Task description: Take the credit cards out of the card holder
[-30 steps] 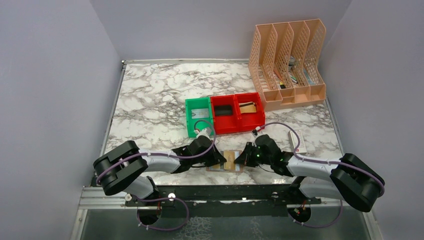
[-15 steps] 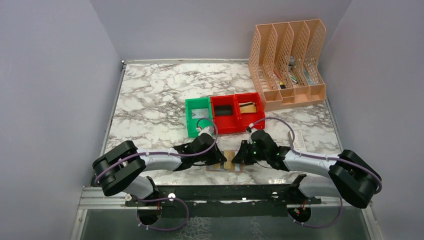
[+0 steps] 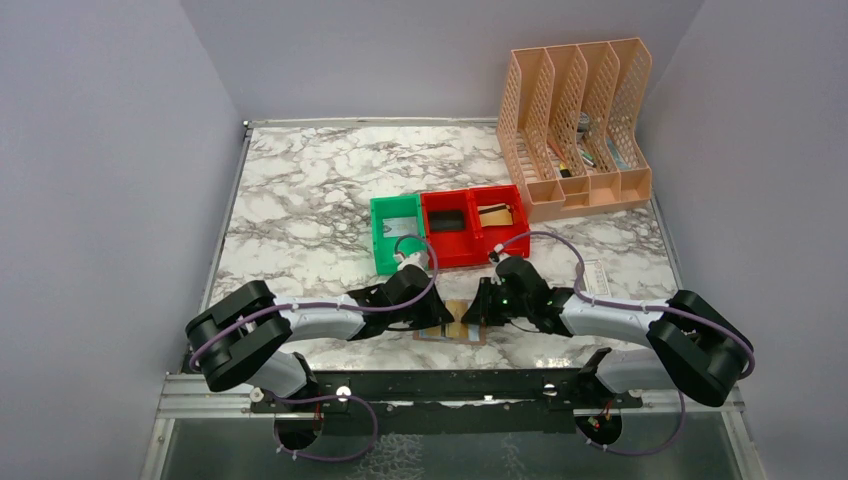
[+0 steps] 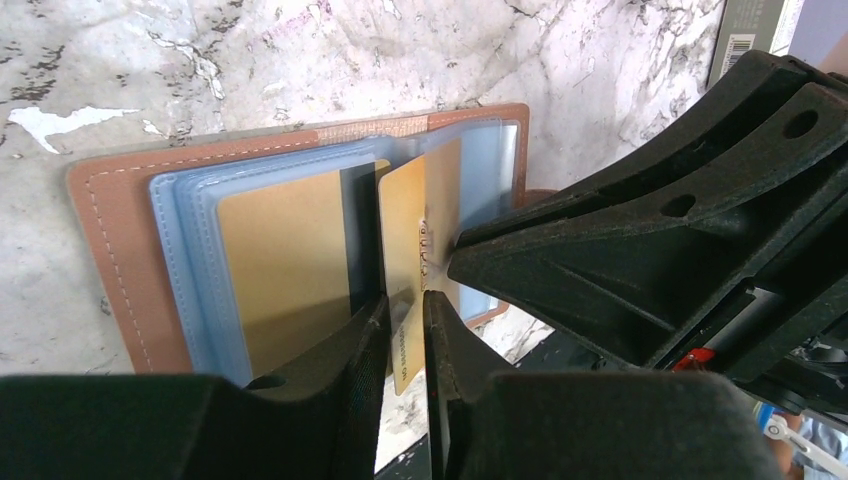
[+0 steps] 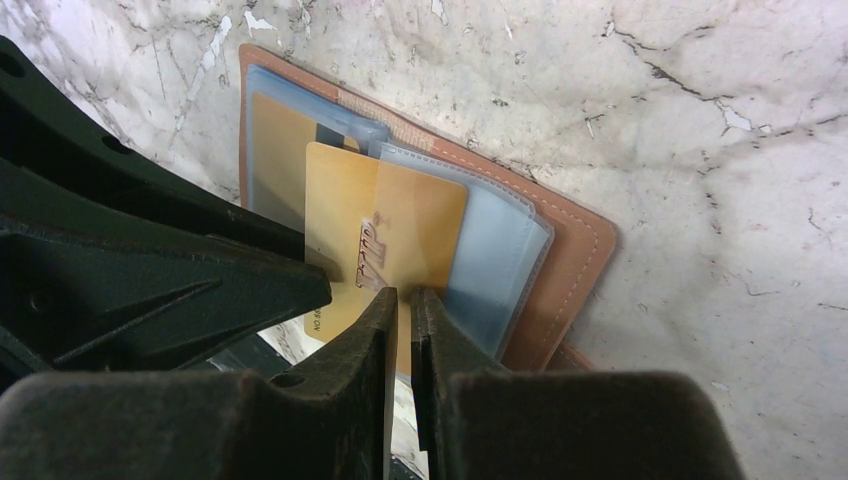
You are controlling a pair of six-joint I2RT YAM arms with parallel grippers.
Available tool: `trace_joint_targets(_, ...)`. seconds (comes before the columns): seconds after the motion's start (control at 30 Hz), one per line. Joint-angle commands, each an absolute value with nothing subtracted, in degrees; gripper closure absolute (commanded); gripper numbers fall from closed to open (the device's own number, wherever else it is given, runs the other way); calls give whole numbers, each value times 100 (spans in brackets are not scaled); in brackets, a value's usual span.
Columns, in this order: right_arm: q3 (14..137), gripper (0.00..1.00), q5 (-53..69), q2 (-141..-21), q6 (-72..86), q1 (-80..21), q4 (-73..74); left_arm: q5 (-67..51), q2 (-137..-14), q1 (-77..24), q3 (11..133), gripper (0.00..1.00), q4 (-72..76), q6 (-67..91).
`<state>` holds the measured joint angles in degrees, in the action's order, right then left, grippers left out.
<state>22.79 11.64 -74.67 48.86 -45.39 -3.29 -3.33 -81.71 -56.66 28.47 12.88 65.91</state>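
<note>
The brown card holder (image 3: pixel 459 322) lies open near the table's front edge, its light blue pockets up (image 4: pixel 110 250) (image 5: pixel 575 260). My left gripper (image 3: pixel 441 319) (image 4: pixel 405 300) is slightly open around the edge of a gold credit card (image 4: pixel 408 230) that sticks partly out of a pocket. My right gripper (image 3: pixel 474 314) (image 5: pixel 404 293) is shut, its tips resting on that same gold card (image 5: pixel 390 225). Another gold card (image 4: pixel 285 260) sits inside the left pocket. Both grippers meet over the holder and hide most of it from above.
A green bin (image 3: pixel 397 232) and two red bins (image 3: pixel 475 225) stand just behind the holder. A peach file organizer (image 3: pixel 577 130) is at the back right. A white box (image 3: pixel 598 272) lies by the right arm. The table's front edge is right in front of the holder.
My right gripper has moved slightly left over the card holder, next to the left gripper. The left gripper has hardly moved.
</note>
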Motion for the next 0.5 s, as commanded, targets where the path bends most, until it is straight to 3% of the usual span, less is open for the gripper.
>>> trace_joint_targets(0.0, 2075, 87, 731, -7600, 4871, -4566, -62, -490, -8273, -5686, 2815, 78, 1581, 6598)
trace_joint_targets(0.27, 2003, 87, 642, -7482, 4895, -4567, -27, -274, -8094, -5687, 2788, 99, 1305, 6604)
trace_joint_targets(0.47, 1926, 83, 639, -7141, 4882, -4564, -149, -99, -7808, -5687, 2723, 100, 1094, 6614)
